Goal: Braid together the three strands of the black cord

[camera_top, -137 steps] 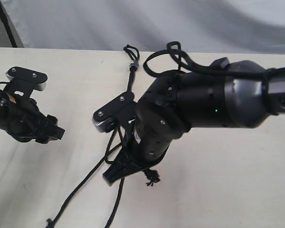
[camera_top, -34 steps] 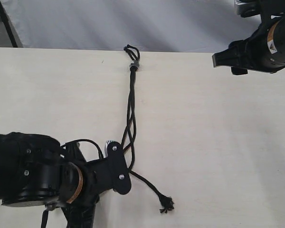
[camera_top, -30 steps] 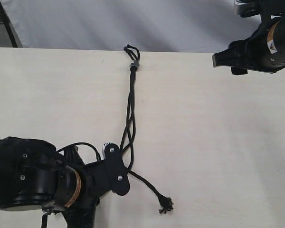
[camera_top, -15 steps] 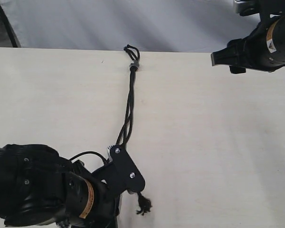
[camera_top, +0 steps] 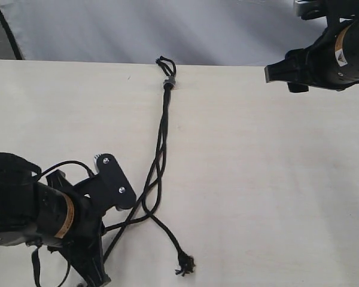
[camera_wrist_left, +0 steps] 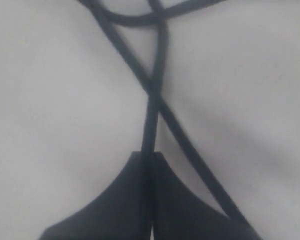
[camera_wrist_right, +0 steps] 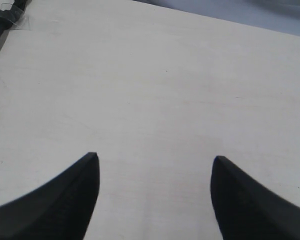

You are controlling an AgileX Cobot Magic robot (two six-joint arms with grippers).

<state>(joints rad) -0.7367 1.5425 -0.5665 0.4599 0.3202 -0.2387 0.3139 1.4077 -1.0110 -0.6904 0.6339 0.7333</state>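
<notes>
Left wrist view first: the left gripper (camera_wrist_left: 150,156) is pinched tight on a strand (camera_wrist_left: 149,125), and a second strand (camera_wrist_left: 190,145) crosses under it. In the exterior view, the black cord (camera_top: 163,128) runs from its knot (camera_top: 167,83) at the far edge of the table (camera_top: 269,179) down the middle. It is loosely twisted and splays at the near side, where a frayed tip (camera_top: 184,266) lies loose. At far right the right gripper (camera_wrist_right: 155,162) hangs with jaws spread, holding nothing.

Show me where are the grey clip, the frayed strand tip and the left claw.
grey clip (camera_top: 169,81), exterior view, its middle.
frayed strand tip (camera_top: 184,265), exterior view, the tuft.
left claw (camera_wrist_left: 151,156), left wrist view, closed tips on a strand (camera_wrist_left: 149,127).
</notes>
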